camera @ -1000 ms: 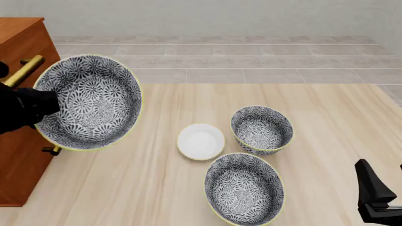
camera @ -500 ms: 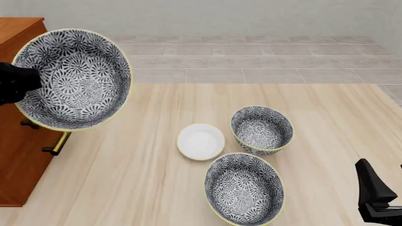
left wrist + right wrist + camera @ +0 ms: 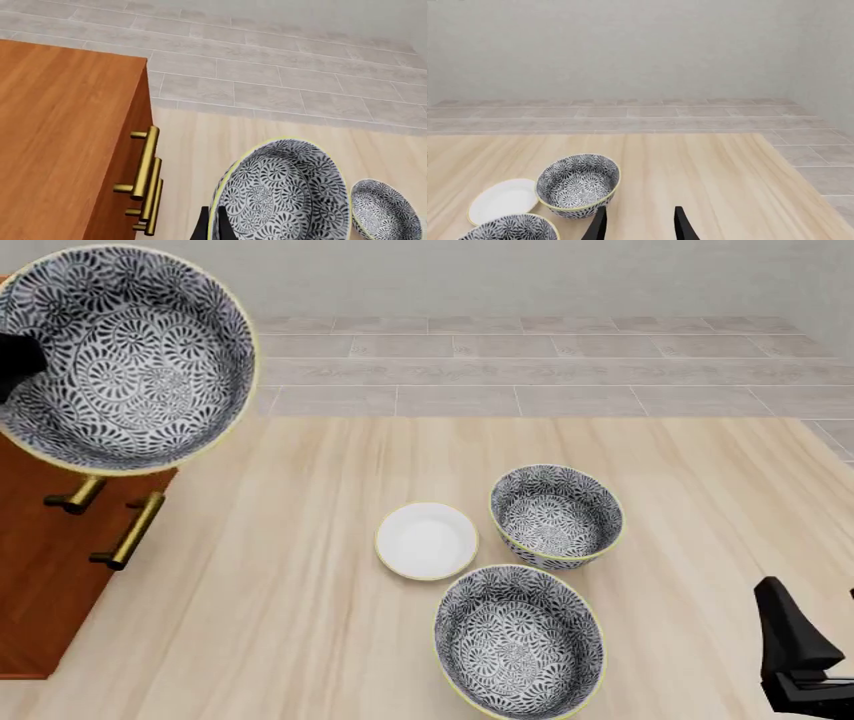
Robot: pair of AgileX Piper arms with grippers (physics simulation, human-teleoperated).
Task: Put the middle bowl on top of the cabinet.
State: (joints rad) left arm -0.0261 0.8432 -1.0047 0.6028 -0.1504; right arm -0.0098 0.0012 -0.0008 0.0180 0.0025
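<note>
The middle bowl [image 3: 123, 355], grey-black floral with a pale yellow-green rim, hangs high at the far left and overlaps the front of the reddish-brown cabinet [image 3: 38, 570]. My left gripper [image 3: 14, 360] is shut on the bowl's left rim. In the left wrist view the fingers [image 3: 202, 229] pinch the bowl's [image 3: 280, 192] rim, with the cabinet top [image 3: 60, 130] and its brass handles [image 3: 143, 167] beside it. My right gripper [image 3: 639, 227] stands open and holds nothing, low at the front right of the table [image 3: 798, 655].
Two more floral bowls [image 3: 555, 515] [image 3: 521, 642] and a small plain white dish [image 3: 426, 540] sit on the wooden table [image 3: 307, 640]. Brass handles [image 3: 127, 530] stick out of the cabinet front. A tiled floor and a wall lie beyond the table.
My left gripper has carried the bowl upward and to the left, from in front of the cabinet's drawers to the level of its top. The right arm has not moved.
</note>
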